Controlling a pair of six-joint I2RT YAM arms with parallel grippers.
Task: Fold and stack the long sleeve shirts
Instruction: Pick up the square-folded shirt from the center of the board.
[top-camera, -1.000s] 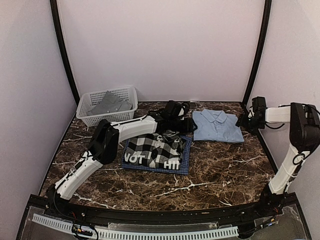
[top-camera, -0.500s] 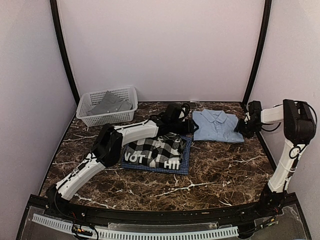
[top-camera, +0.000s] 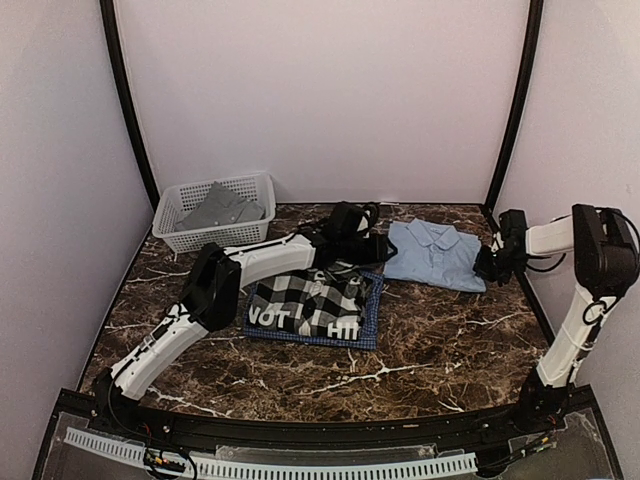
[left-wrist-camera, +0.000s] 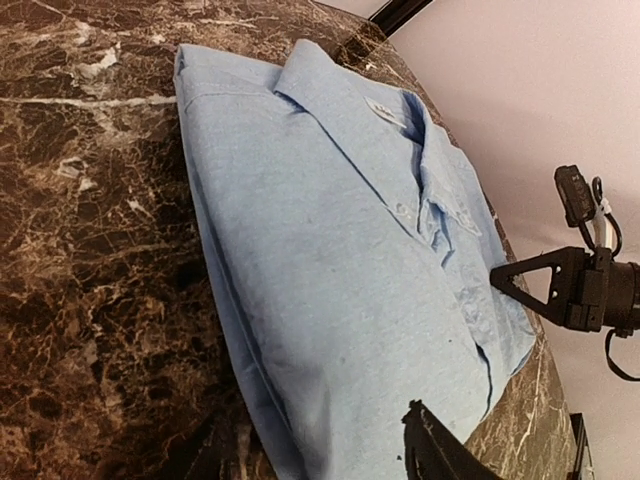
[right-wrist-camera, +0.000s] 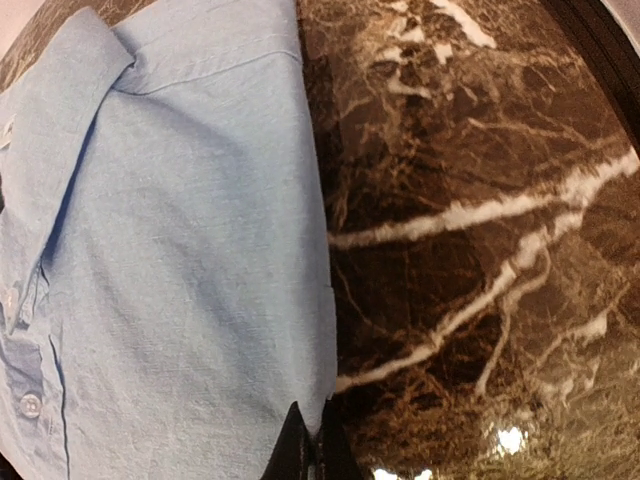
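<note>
On the near half of the marble bench (top-camera: 430, 345) lies the stack already started: the black-and-white checked shirt (top-camera: 305, 300), folded, on top of the dark blue fine-checked shirt (top-camera: 373, 318), of which only a border shows.

Just behind this stack, to the right, the light blue shirt (top-camera: 435, 255) lies folded flat with its collar toward the far wall. The left pincer (top-camera: 372, 248) is at its left edge. In the left wrist view both of its fingers (left-wrist-camera: 432, 452) show, well apart, so it stands part open. The right pincer (top-camera: 488, 262) is at the right edge, and its wrist view shows the tips pressed together at the border of the cloth (right-wrist-camera: 308, 445). Whether any cloth is caught between them, we cannot tell.

We judge that the step in hand is to carry this shirt onto the stack. To do it well, each pincer should take all layers of its edge, not only the top one. Both should rise together and level, so that the fold does not open. The shirt should then come down square on the checked one, with the collar on the same side.

At the far left, the white lattice basket (top-camera: 172, 233) holds the grey shirt (top-camera: 222, 208), which we think is not yet folded.
</note>
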